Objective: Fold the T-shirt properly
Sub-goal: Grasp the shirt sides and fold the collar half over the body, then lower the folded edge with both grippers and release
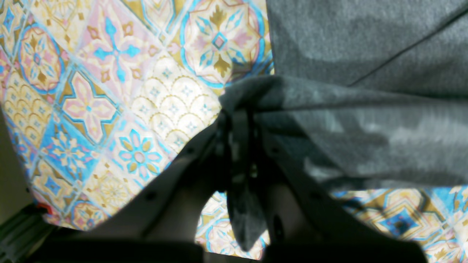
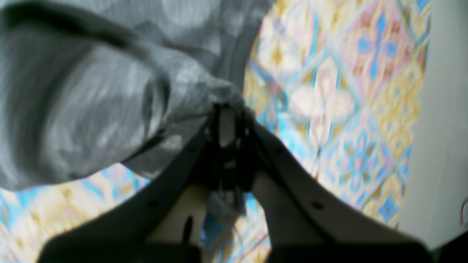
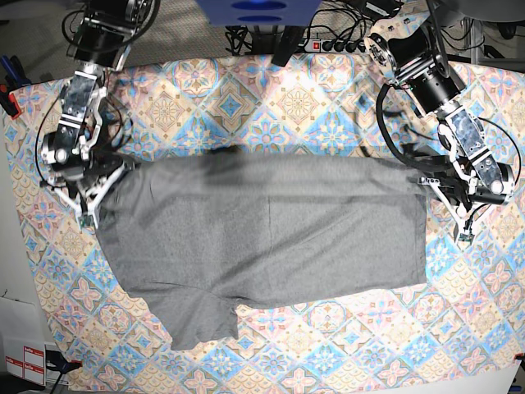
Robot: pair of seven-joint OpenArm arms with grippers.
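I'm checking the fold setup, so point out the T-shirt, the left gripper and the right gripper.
T-shirt [image 3: 271, 238], base view, middle of the spread grey cloth.
left gripper [image 1: 239, 117], left wrist view, fingertips pinching a bunched shirt edge.
right gripper [image 2: 228, 113], right wrist view, fingertips clamped on gathered shirt cloth.

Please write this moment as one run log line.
left pincer: shut on T-shirt edge | right pincer: shut on T-shirt edge | T-shirt: spread across tablecloth, one sleeve showing at front
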